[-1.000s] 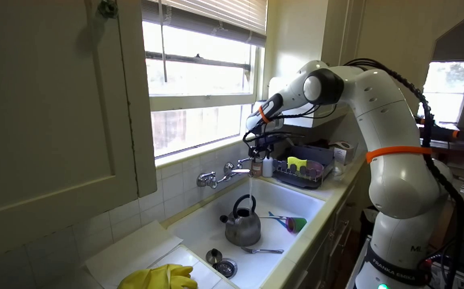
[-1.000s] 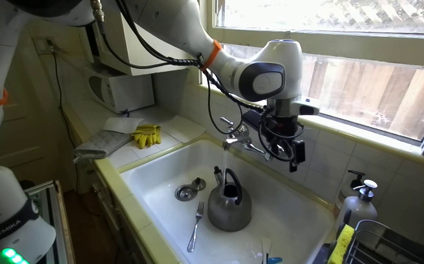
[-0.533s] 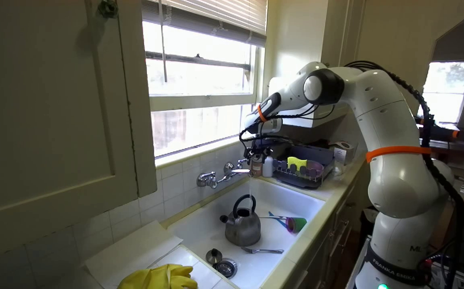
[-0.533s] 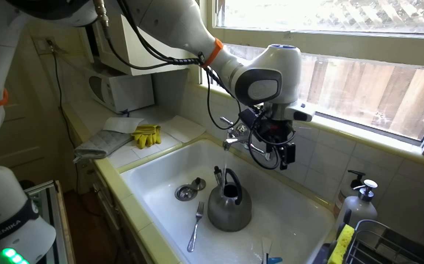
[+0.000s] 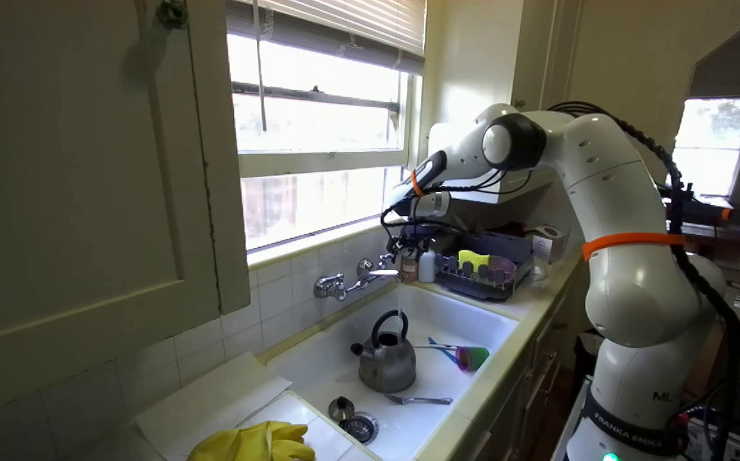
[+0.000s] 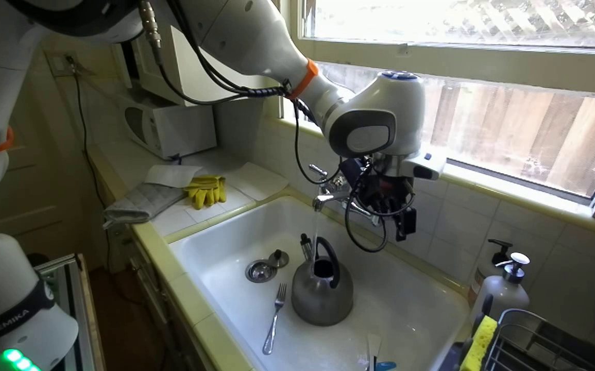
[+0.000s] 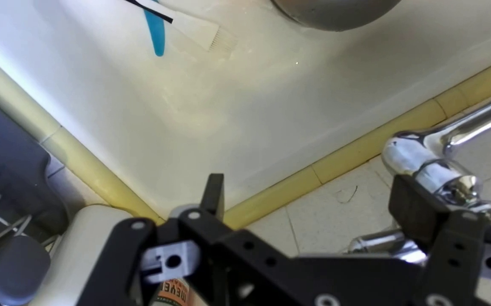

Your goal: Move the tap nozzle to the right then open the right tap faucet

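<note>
The chrome tap nozzle (image 5: 384,273) juts from the wall mixer over the sink, also in an exterior view (image 6: 332,197). Water runs from it into the grey kettle (image 5: 387,368). The right tap faucet (image 5: 388,257) is at the mixer's far end, beside my gripper (image 5: 408,251). In an exterior view the gripper (image 6: 403,226) mostly hides that knob. In the wrist view the gripper (image 7: 309,197) is open with nothing between its pads. The faucet's chrome handle (image 7: 375,243) lies just behind the right finger, partly covered by it. Whether they touch, I cannot tell.
The tiled wall and window sill (image 6: 488,188) are close behind the gripper. Soap bottles (image 6: 506,291) and a dish rack (image 5: 478,275) stand at the sink's end. A fork (image 6: 275,319), utensils and a cup (image 5: 472,358) lie in the sink (image 6: 405,304).
My gripper has moved sideways along the wall toward the tap and the arm has sunk slightly. The nozzle, kettle and water stream look the same.
</note>
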Action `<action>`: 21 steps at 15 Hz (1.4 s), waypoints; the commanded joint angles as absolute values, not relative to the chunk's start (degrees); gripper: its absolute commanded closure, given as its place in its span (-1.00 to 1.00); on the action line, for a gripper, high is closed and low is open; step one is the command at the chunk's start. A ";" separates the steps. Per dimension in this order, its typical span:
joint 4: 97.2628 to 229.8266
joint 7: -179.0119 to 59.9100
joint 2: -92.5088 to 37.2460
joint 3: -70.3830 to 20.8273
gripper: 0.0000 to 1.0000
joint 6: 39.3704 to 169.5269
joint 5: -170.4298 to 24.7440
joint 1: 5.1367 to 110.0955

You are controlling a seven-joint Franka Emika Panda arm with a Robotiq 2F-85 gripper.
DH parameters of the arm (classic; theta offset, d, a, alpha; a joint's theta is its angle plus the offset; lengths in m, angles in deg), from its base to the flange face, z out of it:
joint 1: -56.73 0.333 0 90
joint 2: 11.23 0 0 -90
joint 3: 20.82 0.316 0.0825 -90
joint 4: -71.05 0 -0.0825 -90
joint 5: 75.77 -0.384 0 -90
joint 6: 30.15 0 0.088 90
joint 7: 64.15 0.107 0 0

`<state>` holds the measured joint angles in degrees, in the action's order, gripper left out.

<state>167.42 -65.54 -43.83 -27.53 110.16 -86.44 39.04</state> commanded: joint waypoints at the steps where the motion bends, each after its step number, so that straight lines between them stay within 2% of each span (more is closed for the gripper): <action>1: 165.32 -65.71 -46.04 -26.53 -1.00 113.67 -88.94 38.19; 16: 160.19 -67.80 -48.91 -26.37 -1.00 117.11 -88.80 37.98; 21: 161.92 -66.84 -47.15 -28.88 -1.00 113.19 -84.62 39.62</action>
